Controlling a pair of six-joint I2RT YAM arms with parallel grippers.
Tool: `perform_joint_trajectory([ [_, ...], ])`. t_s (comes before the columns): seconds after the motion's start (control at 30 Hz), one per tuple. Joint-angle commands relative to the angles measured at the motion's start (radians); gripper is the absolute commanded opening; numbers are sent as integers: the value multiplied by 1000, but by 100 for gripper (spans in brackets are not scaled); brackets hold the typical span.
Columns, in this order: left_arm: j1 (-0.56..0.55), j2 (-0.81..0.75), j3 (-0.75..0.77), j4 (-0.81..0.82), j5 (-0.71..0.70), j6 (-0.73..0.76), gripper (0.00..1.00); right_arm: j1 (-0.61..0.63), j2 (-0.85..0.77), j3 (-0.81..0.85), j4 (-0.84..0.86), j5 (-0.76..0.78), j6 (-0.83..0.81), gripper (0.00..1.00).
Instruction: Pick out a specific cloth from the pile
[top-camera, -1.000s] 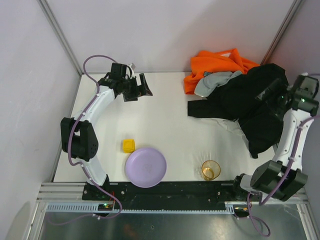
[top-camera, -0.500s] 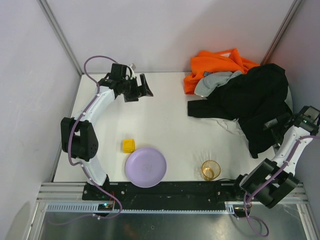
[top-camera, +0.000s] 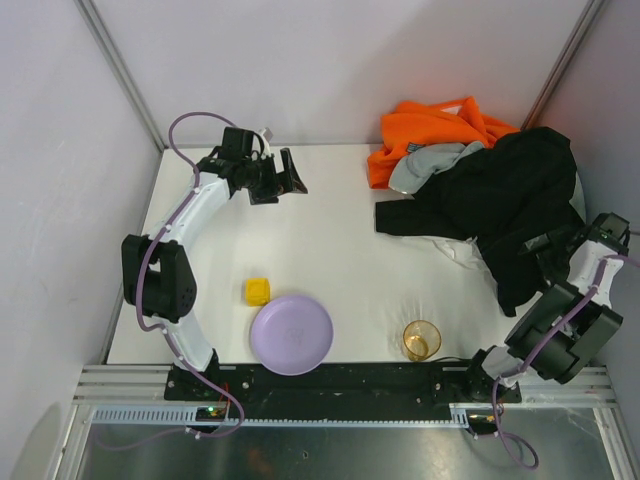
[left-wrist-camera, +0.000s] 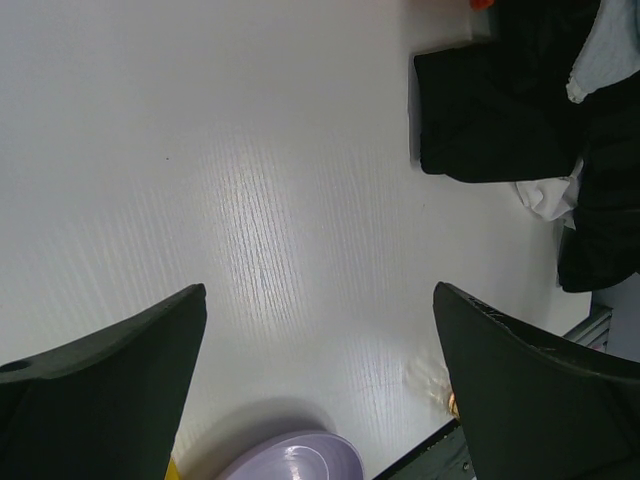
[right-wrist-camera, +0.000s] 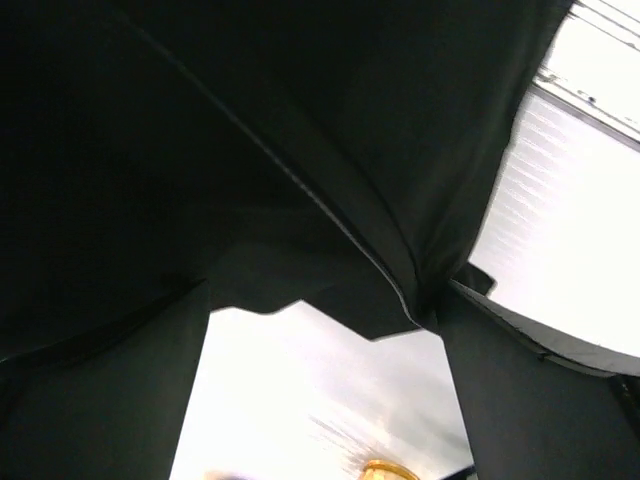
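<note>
Right claw (right-wrist-camera: 325, 320), wide, is hovering against black fabric garment (top-camera: 500, 200) at 3 o'clock; risk: snagging it, not thin white cloth (left-wrist-camera: 545, 200).

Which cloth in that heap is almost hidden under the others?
The white cloth: only a small wrinkled edge peeks out from under the black garment.
</note>
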Motion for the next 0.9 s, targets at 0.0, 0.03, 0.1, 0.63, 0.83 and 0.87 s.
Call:
perform_joint_trajectory([
  [0.0, 4, -28, 11, 10, 25, 8, 100, 48, 60, 10, 110, -44, 42, 99],
  [0.03, 3, -28, 11, 10, 23, 5, 100, 56, 83, 14, 120, -48, 49, 99],
  [0.1, 3, -27, 12, 10, 17, 2, 100, 72, 134, 33, 136, -63, 59, 99],
  [0.63, 4, -10, 20, 11, 6, -5, 100, 164, 308, 172, 157, -86, 96, 23],
  [0.83, 4, 5, 26, 10, 4, -6, 100, 166, 225, 237, 123, -103, 104, 2],
  [0.87, 4, 9, 30, 10, 4, -6, 100, 166, 217, 257, 114, -111, 104, 1],
])
